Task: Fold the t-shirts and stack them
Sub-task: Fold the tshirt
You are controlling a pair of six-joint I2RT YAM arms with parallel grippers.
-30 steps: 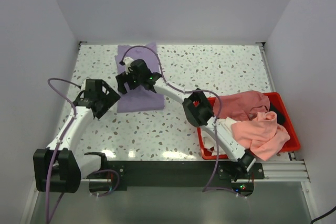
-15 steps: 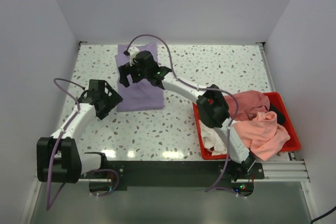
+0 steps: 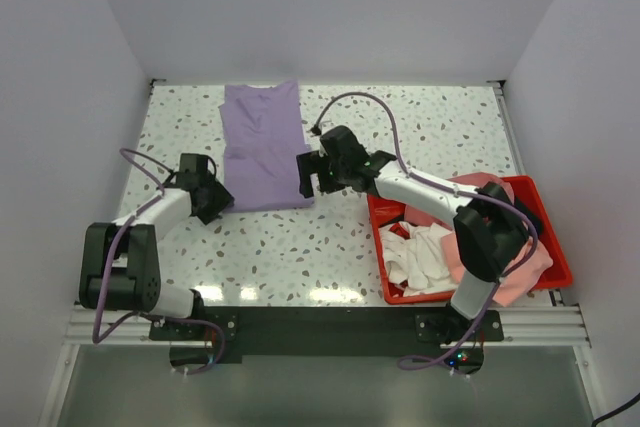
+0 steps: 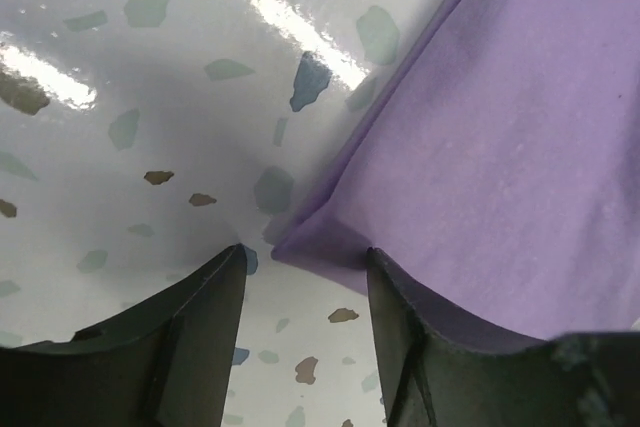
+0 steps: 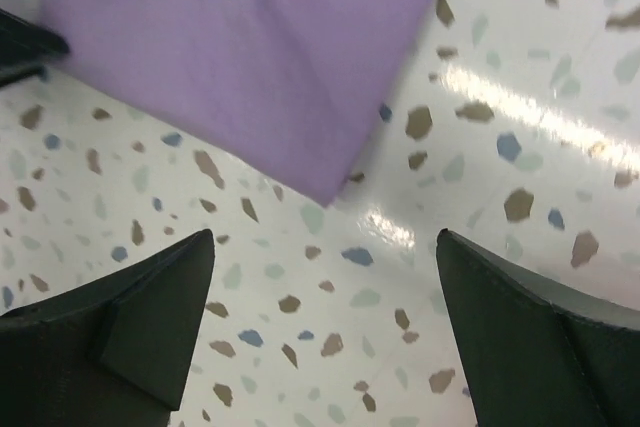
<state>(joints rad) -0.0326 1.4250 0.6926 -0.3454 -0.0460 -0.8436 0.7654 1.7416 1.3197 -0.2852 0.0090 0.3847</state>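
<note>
The speckled table carries the purple t-shirt, a flat oblong whose long axis runs from the arms' side of the table toward the far wall. Everything else is easiest placed against it. Off to its right and well apart sits the red bin, with a white shirt and a pink one heaped inside, not yet folded.

The left arm is down at the shirt's near end and the right is still above it, one at each corner. The left gripper is at the near-left corner, fingers spread and gripping nothing; in its wrist view that corner pokes right into the gap between them. The right gripper is just off the near-right corner, fingers gaping wide and empty, with the corner a little ahead of the tips, not yet between them.

I'd guess the near hem gets pinched next. The left looks ready to close; the right needs to come down first.
</note>
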